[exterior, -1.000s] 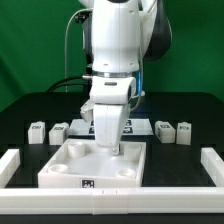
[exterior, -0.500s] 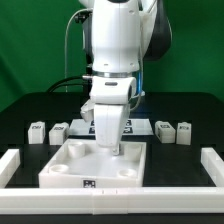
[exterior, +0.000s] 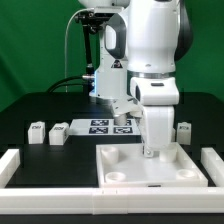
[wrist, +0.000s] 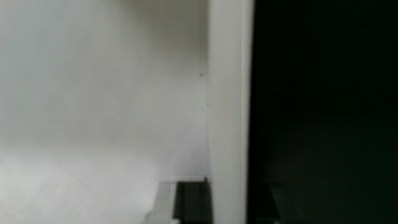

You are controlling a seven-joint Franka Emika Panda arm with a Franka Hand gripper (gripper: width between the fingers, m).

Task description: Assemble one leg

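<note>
one leg (exterior: 184, 131) near gripper (exterior: 150, 152) (outside its jaws)

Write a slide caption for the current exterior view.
Franka gripper down at the white socket panel; two legs sit at the exterior view's left, another leg at its right.

pincer (exterior: 150, 151): opening indiscernible | wrist view: blurred white surface (wrist: 107, 100), unidentifiable

The tool (exterior: 150, 151) hangs low over the white panel (exterior: 125, 170), a leg (exterior: 184, 131) nearby
</note>
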